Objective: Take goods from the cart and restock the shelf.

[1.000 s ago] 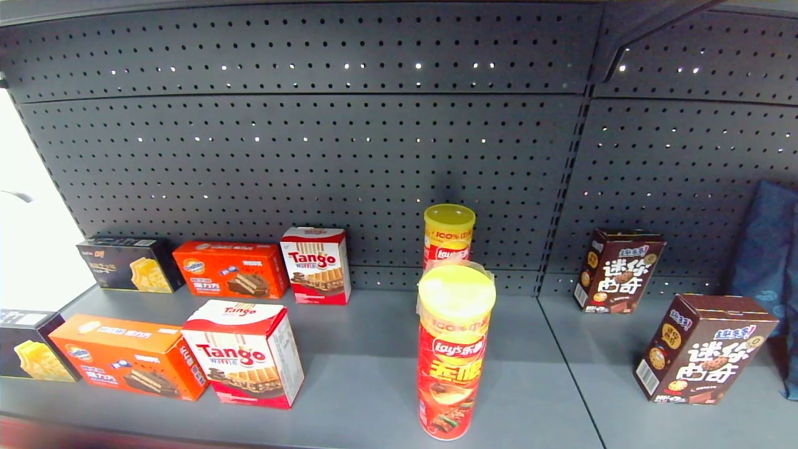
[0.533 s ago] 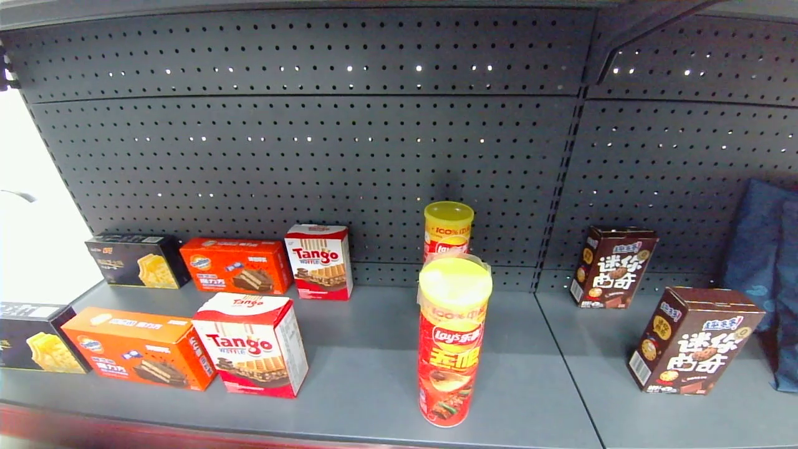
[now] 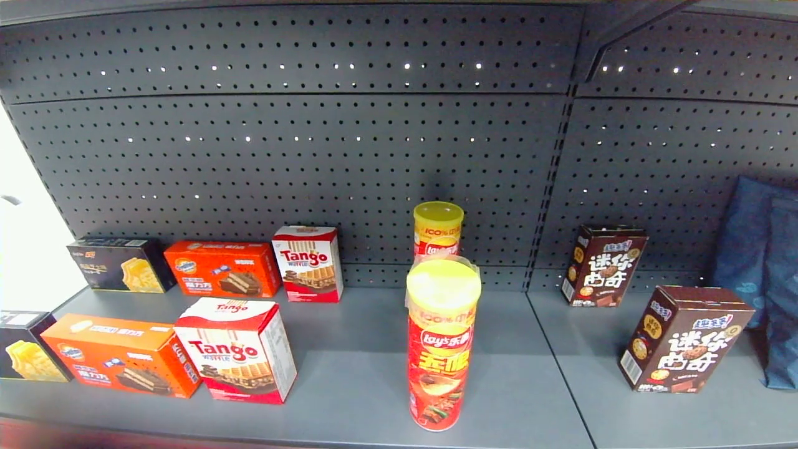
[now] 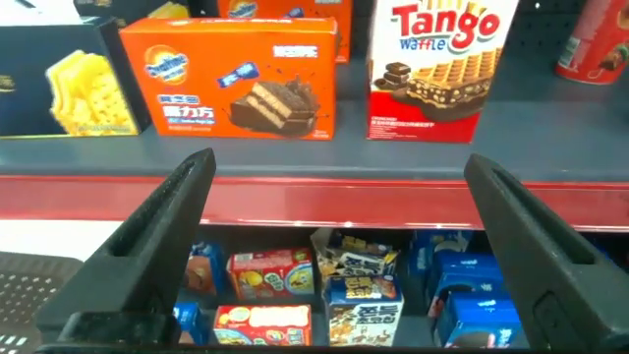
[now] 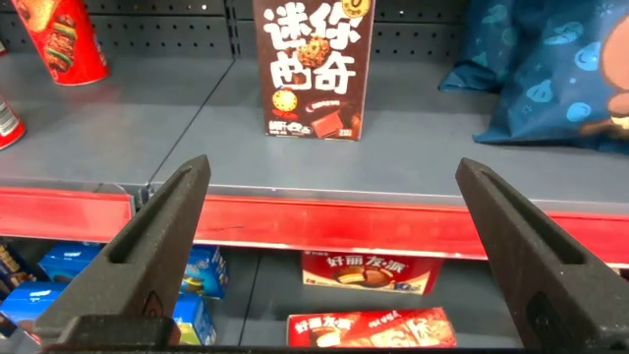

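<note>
The grey shelf (image 3: pixel 368 368) carries two red chip cans with yellow lids, one in front (image 3: pixel 441 343) and one behind (image 3: pixel 437 229). Two red-and-white wafer boxes (image 3: pixel 235 349) (image 3: pixel 309 264) stand to their left. Brown cookie boxes (image 3: pixel 682 338) (image 3: pixel 602 265) stand on the right section. My left gripper (image 4: pixel 339 162) is open and holds nothing, in front of the shelf's red edge (image 4: pixel 324 202), facing an orange cake box (image 4: pixel 231 77) and a wafer box (image 4: pixel 437 69). My right gripper (image 5: pixel 333 165) is open too, facing a brown cookie box (image 5: pixel 313 67).
Orange cake boxes (image 3: pixel 124 363) and black cracker boxes (image 3: pixel 120 273) fill the shelf's left end. Blue bags (image 3: pixel 760 274) lean at the far right. A lower shelf holds more packs (image 4: pixel 344 300) and red boxes (image 5: pixel 369 270). A perforated back panel (image 3: pixel 312 156) closes the rear.
The head view has shifted a little, so the camera moved. Nothing on the shelf has changed place.
</note>
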